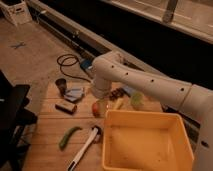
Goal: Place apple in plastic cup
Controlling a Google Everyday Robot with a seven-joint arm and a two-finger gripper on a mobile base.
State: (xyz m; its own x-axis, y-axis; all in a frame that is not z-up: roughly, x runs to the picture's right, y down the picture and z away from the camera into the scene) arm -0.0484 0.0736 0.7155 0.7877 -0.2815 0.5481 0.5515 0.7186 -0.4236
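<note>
Nearest the camera, a large yellow plastic rectangular bin point(145, 150) sits on the slatted wooden table point(45, 150). Just left of it lies a long white-handled tool point(82, 150), and further left a curved green pod-shaped vegetable point(68, 136).

Beyond the bin's far left corner rests the small round reddish-orange apple point(95, 109), on the tabletop and outside any container. A small dark rectangular block point(65, 106) lies to its left.

The white arm's gripper point(101, 101) points down right over the apple. Whether it is wide, narrow or gripping the fruit cannot be told.

The small translucent pale yellow-green plastic cup point(136, 100) stands upright behind the bin's far rim, apart from the apple to its left.

Further back are a flat blue-grey pad point(75, 93), a small dark cup point(61, 85) and a dark red grape cluster point(117, 93). On the floor beyond the table lies a coiled black cable point(67, 61).
</note>
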